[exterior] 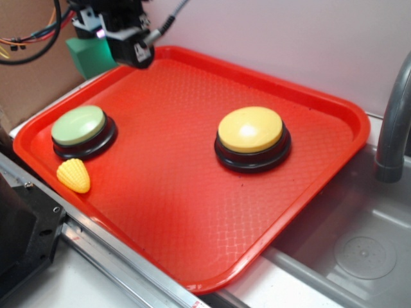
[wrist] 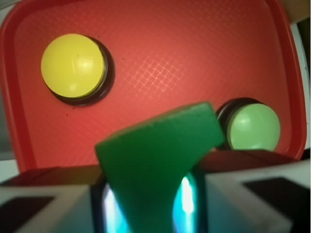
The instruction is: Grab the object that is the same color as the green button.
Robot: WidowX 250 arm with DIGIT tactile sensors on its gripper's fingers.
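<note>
The object, a dark green block (wrist: 160, 155), fills the near middle of the wrist view, clamped between the two pale fingers of my gripper (wrist: 151, 196). In the exterior view the same green block (exterior: 90, 56) hangs under the gripper (exterior: 91, 37) at the far left corner of the red tray (exterior: 192, 212), lifted off its surface. The green button (exterior: 78, 125), a pale green dome on a black base, sits on the tray's left side, below and in front of the gripper. It also shows as the green button (wrist: 253, 127) at the right of the wrist view.
A larger yellow dome button (exterior: 250, 129) stands mid-tray. A yellow toy corn (exterior: 74, 175) lies by the tray's front left rim, just in front of the green button. A metal sink (exterior: 359, 250) and grey faucet (exterior: 393, 122) are at the right. Cables hang at the top left.
</note>
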